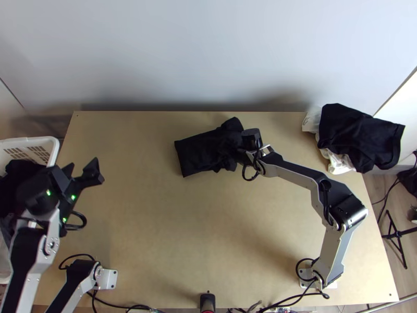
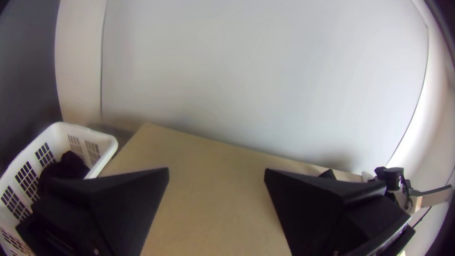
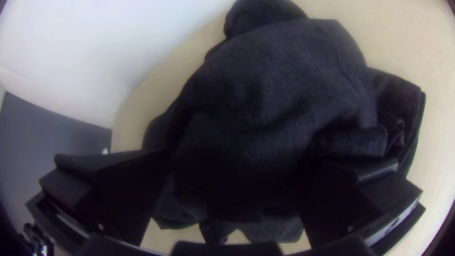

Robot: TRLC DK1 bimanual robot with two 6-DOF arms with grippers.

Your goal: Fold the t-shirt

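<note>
The black t-shirt lies near the table's back middle, its left part flat and folded, its right part bunched. At that bunched side is my right gripper, coming from the right. In the right wrist view the dark cloth spreads between and beyond the wide-apart fingers of my right gripper; I cannot tell whether they touch it. My left gripper stands open over the table's left edge, away from the shirt. The left wrist view has my left gripper with bare table between its fingers.
A white basket with dark cloth inside stands at the table's left. Black garments lie over something white at the back right corner. Bare wood stretches across the middle and front of the table.
</note>
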